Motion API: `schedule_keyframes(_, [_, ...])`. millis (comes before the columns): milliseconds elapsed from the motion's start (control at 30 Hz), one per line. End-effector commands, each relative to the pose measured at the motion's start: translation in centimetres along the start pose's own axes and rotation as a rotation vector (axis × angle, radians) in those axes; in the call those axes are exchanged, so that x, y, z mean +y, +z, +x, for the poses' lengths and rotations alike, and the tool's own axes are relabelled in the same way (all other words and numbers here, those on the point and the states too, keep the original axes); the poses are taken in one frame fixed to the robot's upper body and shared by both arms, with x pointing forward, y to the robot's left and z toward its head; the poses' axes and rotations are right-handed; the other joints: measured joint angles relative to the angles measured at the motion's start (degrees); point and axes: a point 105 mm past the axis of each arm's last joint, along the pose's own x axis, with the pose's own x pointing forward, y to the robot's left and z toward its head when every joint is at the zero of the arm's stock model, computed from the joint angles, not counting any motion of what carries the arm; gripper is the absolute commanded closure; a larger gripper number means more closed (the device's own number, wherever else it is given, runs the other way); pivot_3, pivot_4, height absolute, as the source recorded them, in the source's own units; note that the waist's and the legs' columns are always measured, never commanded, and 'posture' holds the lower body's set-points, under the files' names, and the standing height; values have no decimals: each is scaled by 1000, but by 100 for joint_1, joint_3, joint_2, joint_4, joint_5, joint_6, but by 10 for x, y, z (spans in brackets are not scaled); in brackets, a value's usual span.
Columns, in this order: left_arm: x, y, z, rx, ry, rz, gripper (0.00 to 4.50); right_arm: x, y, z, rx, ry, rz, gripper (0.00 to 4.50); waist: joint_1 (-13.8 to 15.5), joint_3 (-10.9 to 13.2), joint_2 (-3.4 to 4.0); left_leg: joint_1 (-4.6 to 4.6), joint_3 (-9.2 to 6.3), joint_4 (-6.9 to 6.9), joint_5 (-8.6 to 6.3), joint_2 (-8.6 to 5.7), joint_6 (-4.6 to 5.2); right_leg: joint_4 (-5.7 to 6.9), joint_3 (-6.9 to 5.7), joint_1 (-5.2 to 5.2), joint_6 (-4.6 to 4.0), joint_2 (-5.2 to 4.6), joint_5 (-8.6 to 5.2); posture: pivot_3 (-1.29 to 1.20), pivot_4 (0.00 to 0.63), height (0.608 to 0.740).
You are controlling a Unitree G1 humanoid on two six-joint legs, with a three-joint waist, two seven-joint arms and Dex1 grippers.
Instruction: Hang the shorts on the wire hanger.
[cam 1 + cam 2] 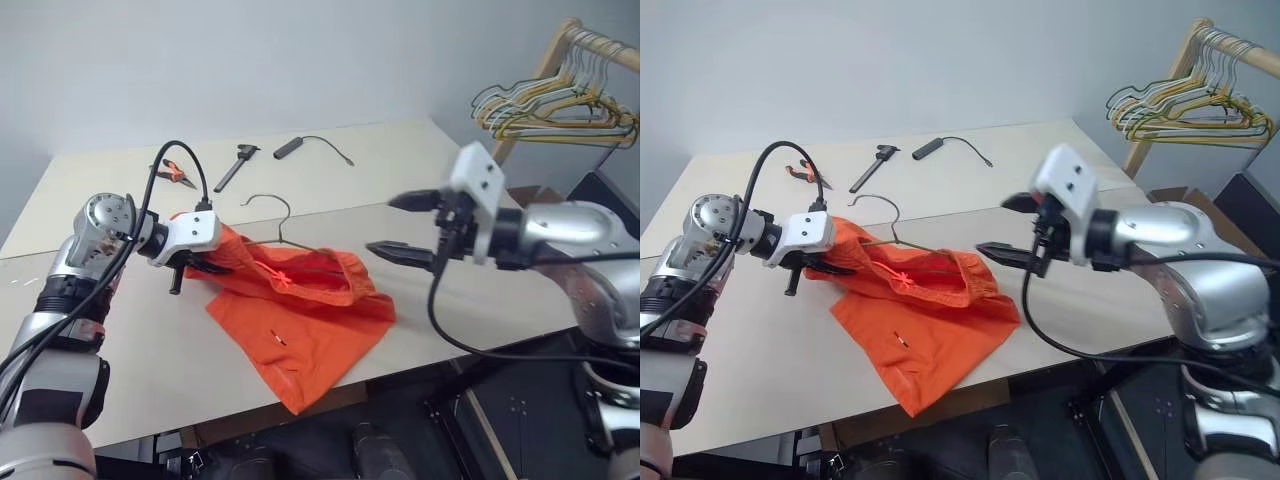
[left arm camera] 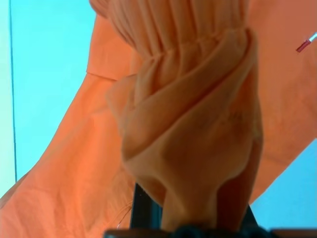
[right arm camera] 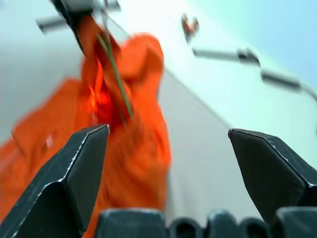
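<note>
Your right claw (image 1: 405, 228) stands wide open, holding nothing, raised above the table (image 1: 480, 290) just beside the shorts (image 1: 300, 320). Your left claw (image 1: 195, 265) is clamped on the gathered waistband (cloth bunched between the fingers). The shorts lie spread on the table; the hanger (image 1: 275, 225) is partly inside them, hook protruding behind. Pliers (image 1: 175, 173), a black tool (image 1: 235, 165) and a cable (image 1: 310, 145) lie beyond, well apart.

Your robot's arms were rounded silver-grey metal shells with black joint bands. Each wrist carried a boxy white camera housing, ahead of the two-fingered black left gripper (image 1: 190, 268) and right gripper (image 1: 400, 228), whose fingers tapered to wedges. Thick black cables looped loosely alongside both forearms.
</note>
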Motion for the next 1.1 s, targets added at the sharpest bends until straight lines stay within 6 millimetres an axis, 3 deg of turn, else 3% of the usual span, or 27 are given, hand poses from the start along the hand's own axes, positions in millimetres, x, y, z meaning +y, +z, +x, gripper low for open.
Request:
schedule_keyframes(33, [10,10,-12,-17,41,38,4500,6,5,35,14,57,-38,42,-33,0,0,-3,1,0,0,-1,0,-2,0,0,0,-1,0,-160,51,740])
schedule_keyframes(167, [12,12,-12,-20,37,44,4500,15,10,75,13,128,-40,42,-77,0,1,-13,-1,3,0,-3,0,6,-1,-9,0,-4,1,-159,54,740])
schedule_keyframes(267, [12,13,-12,-21,33,46,4500,15,13,98,16,143,-12,615,-88,0,1,-23,-8,4,0,-2,0,22,-12,-10,0,-6,1,-159,56,740])
schedule_keyframes(400, [11,13,-12,-23,30,48,4500,16,13,112,6,159,12,2090,-87,0,1,-28,-11,6,0,-3,0,17,-17,-9,2,-10,1,-154,58,740])
schedule_keyframes(600, [12,16,-13,-44,39,53,4500,15,13,113,-19,180,19,4265,-141,0,1,-30,-18,5,0,-3,0,15,-21,-9,2,-10,1,-152,59,740])
schedule_keyframes(633, [13,18,-12,-56,44,56,4500,15,11,112,-23,184,19,4476,-154,0,1,-29,-21,4,0,-3,0,16,-21,-9,2,-10,1,-152,59,740])
schedule_keyframes(700, [15,25,-14,-108,58,48,4500,15,7,108,-32,189,-3,4476,-173,0,2,-29,-30,5,0,-3,0,17,-21,-9,2,-10,1,-143,62,740])
schedule_keyframes(867, [20,40,-31,-222,75,-22,3009,10,-6,94,-24,191,-11,4500,-175,0,1,-30,-50,5,0,-3,0,16,-23,-9,3,-10,1,-129,65,740])
schedule_keyframes(1100, [17,28,-49,-195,102,-51,687,0,-10,80,-22,171,-20,4500,-206,0,2,-22,-53,2,0,-3,0,20,-20,-8,3,-8,1,-128,64,740])
